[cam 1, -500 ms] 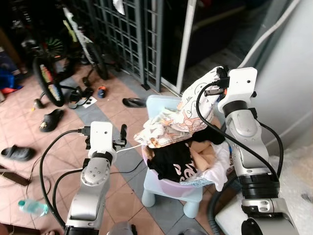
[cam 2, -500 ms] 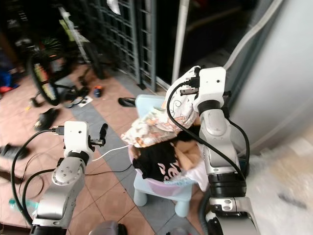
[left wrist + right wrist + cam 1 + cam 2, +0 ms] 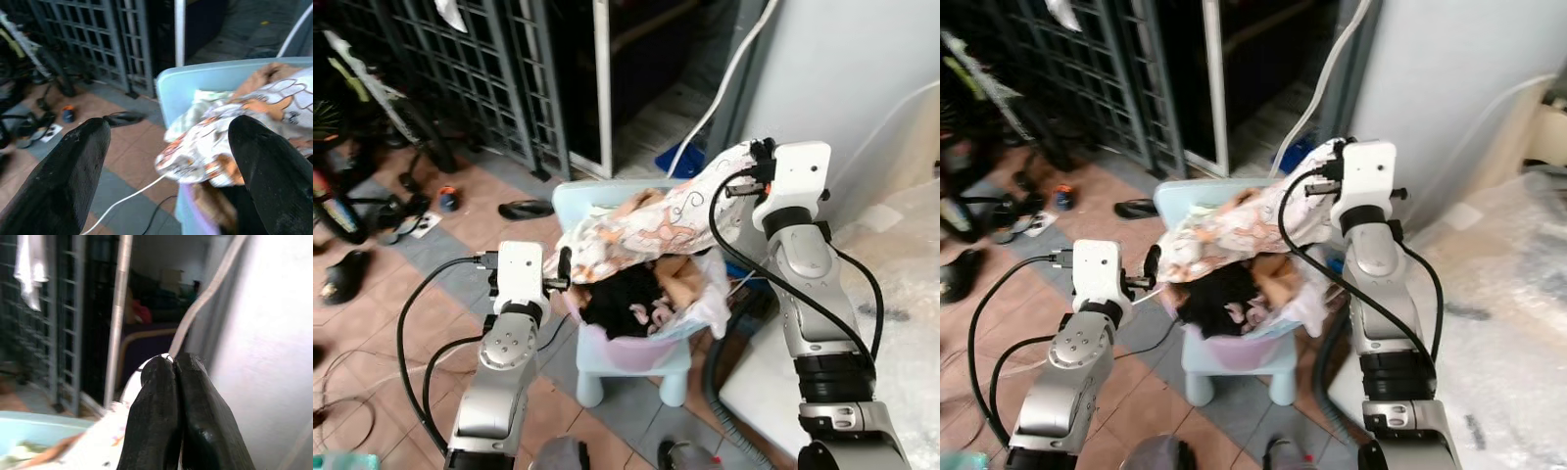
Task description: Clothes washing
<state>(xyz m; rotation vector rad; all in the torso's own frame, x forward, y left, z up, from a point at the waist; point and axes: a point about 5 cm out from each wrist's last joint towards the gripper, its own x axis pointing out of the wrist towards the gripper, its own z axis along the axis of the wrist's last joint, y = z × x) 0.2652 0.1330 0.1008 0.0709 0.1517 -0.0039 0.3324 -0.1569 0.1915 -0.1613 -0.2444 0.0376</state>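
The right gripper [image 3: 172,363] is clenched on the patterned cloth [image 3: 646,227], which drapes down over the laundry basket [image 3: 636,348]; the left gripper [image 3: 168,161] hovers released beside that basket.

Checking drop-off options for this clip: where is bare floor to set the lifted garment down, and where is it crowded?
Bare tiles lie in front of the pale blue plastic chair, beside the left gripper. The pink laundry basket is heaped. The right gripper pinches the white patterned garment. Black sandals and bicycles crowd the far left.
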